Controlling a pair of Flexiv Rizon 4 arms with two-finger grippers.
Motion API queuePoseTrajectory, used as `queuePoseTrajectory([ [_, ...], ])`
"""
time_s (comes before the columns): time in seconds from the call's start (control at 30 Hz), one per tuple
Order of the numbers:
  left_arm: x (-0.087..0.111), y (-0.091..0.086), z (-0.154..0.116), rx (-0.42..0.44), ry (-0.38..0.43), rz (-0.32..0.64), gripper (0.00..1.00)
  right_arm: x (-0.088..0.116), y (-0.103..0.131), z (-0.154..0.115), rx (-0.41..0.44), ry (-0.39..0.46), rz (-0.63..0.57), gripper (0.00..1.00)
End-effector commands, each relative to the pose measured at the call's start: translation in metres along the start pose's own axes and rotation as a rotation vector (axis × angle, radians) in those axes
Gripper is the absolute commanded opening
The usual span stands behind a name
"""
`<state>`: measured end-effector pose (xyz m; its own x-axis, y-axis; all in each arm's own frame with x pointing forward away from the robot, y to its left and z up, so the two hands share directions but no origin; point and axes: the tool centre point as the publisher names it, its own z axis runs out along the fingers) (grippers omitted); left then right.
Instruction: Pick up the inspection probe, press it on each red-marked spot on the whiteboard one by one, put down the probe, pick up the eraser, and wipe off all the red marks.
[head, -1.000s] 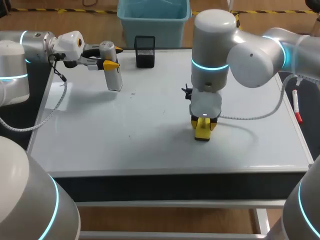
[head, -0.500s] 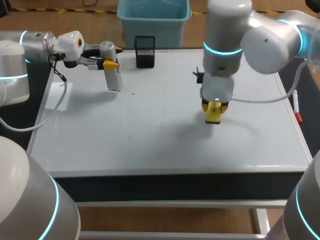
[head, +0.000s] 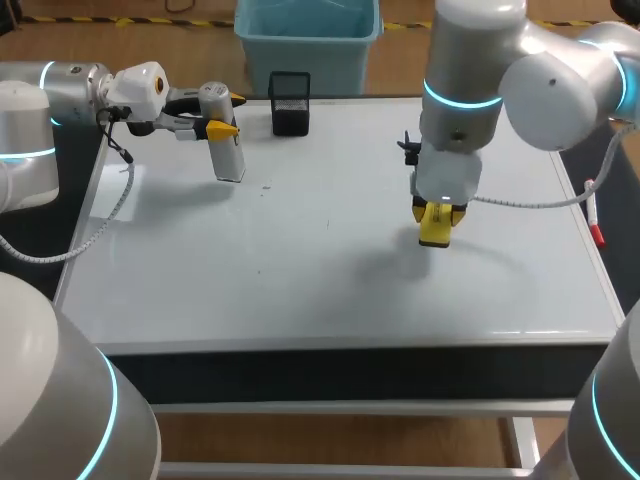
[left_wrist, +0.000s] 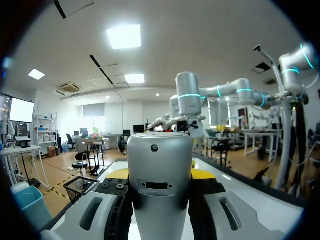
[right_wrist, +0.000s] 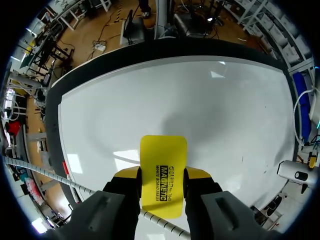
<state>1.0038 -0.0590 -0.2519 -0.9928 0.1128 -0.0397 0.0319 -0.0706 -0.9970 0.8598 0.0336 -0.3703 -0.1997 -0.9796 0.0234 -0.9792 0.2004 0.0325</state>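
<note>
Right of centre in the head view, the right arm (head: 530, 80) is reaching in from the upper right corner. The right jaws are pointing down and clamping the yellow eraser (head: 433, 224) from two sides. In the right wrist view the eraser (right_wrist: 163, 175) is sitting between both yellow fingertips and sticking out ahead of them over the whiteboard (right_wrist: 175, 100). Contact with the board not discernible; a soft shadow is lying on the whiteboard (head: 300, 280) just below and left of the eraser.

Upper left of the head view: the left arm (head: 60, 90) is coming in from the left edge. The left jaws are gripping the inspection probe (head: 228, 150) near its top, and the probe is hanging upright. In the left wrist view the probe (left_wrist: 160, 175) is filling the gap between the fingers.

A black mesh basket (head: 290, 102) is standing at the worktop's far edge, right of the probe. A red-capped marker (head: 594, 215) is lying along the right edge.
</note>
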Motion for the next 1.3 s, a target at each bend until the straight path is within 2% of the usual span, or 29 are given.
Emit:
queuePoseTrajectory([
  [0.03,0.001,-0.001,0.000,-0.001,-0.002,0.001,0.00,0.001,0.000,-0.001,0.003,0.002,-0.002,0.00],
  [0.1,0.001,-0.001,0.000,-0.001,-0.002,0.001,0.00,0.001,0.000,-0.001,0.003,0.002,-0.002,0.00],
  [0.17,0.001,-0.001,0.000,-0.001,-0.002,0.001,0.00,0.000,-0.011,0.000,0.017,0.004,-0.002,0.00],
  [0.43,0.001,-0.001,0.000,-0.001,-0.002,0.001,0.00,-0.014,-0.073,-0.007,0.085,0.053,-0.027,0.00],
  [0.63,0.001,-0.001,0.000,-0.001,-0.002,0.001,0.00,-0.030,-0.121,0.002,0.039,0.035,-0.068,0.00],
  [0.7,0.001,-0.001,0.000,-0.001,-0.002,0.001,0.00,-0.034,-0.138,0.008,0.027,0.068,-0.091,0.00],
  [0.8,0.001,-0.001,0.000,-0.001,-0.002,0.001,0.00,-0.036,-0.162,0.014,-0.013,0.063,-0.111,0.00],
  [0.87,0.001,-0.001,0.000,-0.001,-0.002,0.001,0.00,-0.038,-0.176,0.015,-0.014,0.085,-0.124,0.00],
  [1.0,0.001,-0.001,0.000,-0.001,-0.002,0.001,0.00,-0.039,-0.204,0.012,-0.031,0.066,-0.125,0.00],
  [1.3,0.001,-0.001,0.000,-0.001,-0.002,0.001,0.00,-0.045,-0.250,0.008,-0.066,0.025,-0.104,0.00],
])
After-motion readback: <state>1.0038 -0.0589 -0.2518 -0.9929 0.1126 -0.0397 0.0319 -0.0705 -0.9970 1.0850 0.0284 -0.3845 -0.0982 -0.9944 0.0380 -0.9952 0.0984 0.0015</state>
